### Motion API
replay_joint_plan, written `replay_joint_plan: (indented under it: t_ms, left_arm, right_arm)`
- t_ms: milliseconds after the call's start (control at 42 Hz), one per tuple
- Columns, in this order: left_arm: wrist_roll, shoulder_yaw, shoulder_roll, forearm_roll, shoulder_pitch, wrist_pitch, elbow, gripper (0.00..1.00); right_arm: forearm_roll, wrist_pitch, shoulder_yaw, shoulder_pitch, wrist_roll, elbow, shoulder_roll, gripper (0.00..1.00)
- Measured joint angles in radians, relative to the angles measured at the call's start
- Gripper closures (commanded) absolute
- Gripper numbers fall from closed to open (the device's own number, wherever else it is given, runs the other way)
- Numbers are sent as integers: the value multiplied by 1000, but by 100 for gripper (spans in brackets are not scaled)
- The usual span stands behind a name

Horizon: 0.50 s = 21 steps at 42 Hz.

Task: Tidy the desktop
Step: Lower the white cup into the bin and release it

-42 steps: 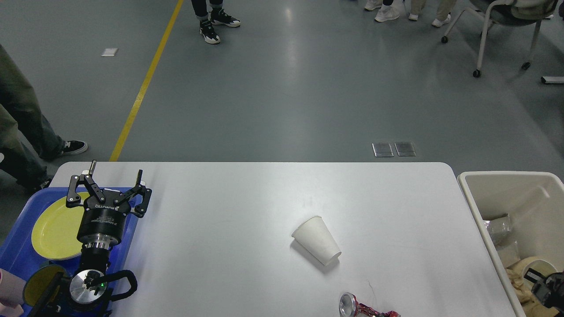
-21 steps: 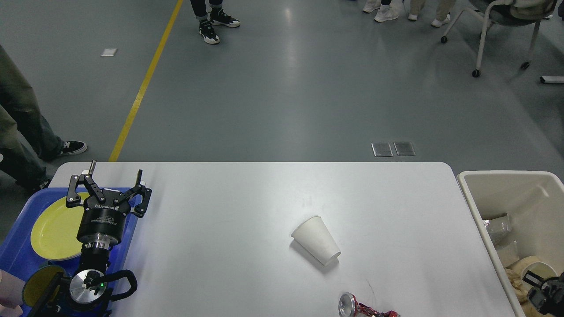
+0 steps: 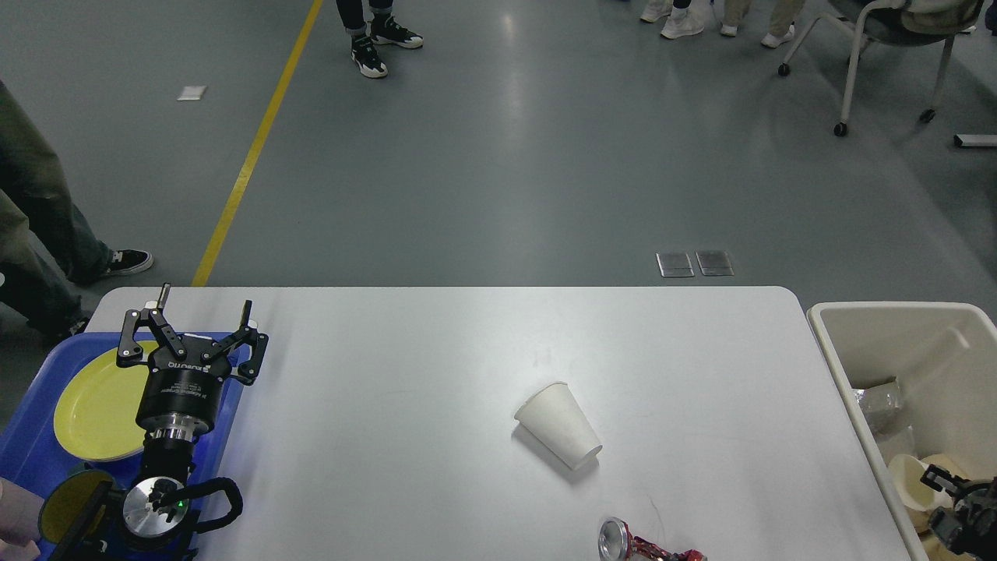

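The white desktop [image 3: 436,351] fills the lower part of the head view. A white paper cup [image 3: 561,425] lies on its side near the middle. A crushed red can [image 3: 635,545] lies at the front edge. My left gripper [image 3: 206,302] is open and empty, pointing away from me above the right edge of the blue tray [image 3: 31,448]. My right gripper [image 3: 938,499] shows at the bottom right over the beige bin [image 3: 888,315], its dark fingers spread, next to a beige cup [image 3: 907,471] lying in the bin.
The blue tray holds a yellow plate [image 3: 93,405] and a yellow dish [image 3: 62,510]. The bin holds crumpled foil [image 3: 876,401] and paper waste. People's feet and a wheeled chair [image 3: 857,70] stand on the grey floor beyond the table.
My right gripper has risen slightly and opened in the bin, and the beige cup now lies to its left, apart from it. The left arm has not moved.
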Motion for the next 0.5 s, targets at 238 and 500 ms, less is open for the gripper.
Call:
replay_joint_plan:
  t_ms: [238,500]
  left_arm:
    - [0,-1,0,0,0,0,0,4]
    - [2,-1,0,1,0,0,0,4]
  right_arm:
    - [-19,19,-5,160,6,182,-89,0]
    - [-175,133,-65,549,4,493,-190,0]
